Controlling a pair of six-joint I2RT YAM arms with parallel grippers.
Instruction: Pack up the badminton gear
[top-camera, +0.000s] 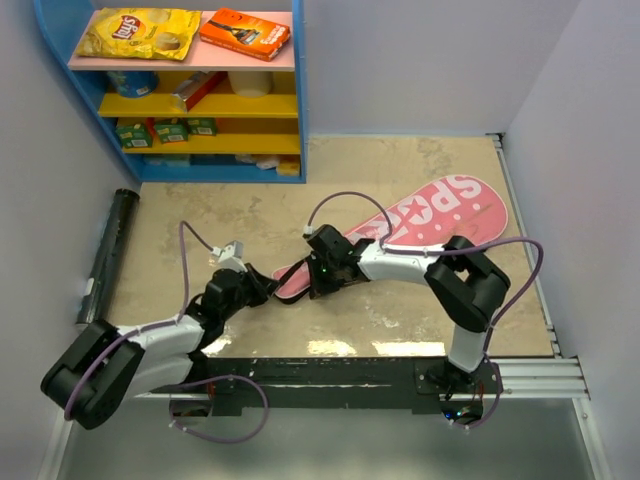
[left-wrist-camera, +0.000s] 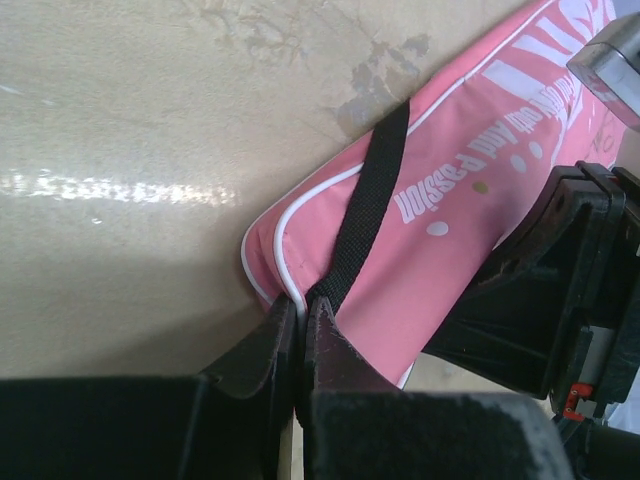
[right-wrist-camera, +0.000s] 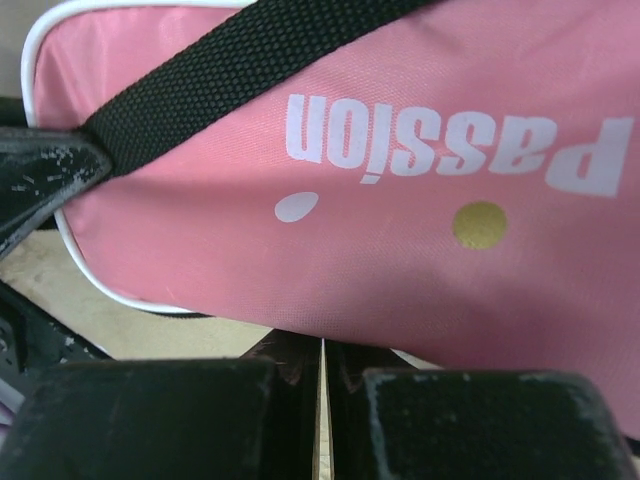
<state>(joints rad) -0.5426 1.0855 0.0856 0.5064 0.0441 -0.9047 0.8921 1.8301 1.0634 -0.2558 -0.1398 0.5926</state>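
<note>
blue shelf: far beyond both grippers. pink bag: large lettering begins "spo", the rest hidden by the right arm; the wrist views read "passion". its narrow end lies between the grippers. black tube: well to the left gripper's left, by the wall. yellow packet, on the shelf top: "lay's". left gripper: fingers pinched on the bag's end at the black strap. right gripper: fingers together at the bag's edge; cloth between them cannot be made out.

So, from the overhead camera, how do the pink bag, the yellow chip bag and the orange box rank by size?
1. Pink bag, by far the largest.
2. Yellow chip bag.
3. Orange box, somewhat smaller than the chip bag beside it.
Those two sit higher, likely nearer the camera, yet the order holds.
</note>
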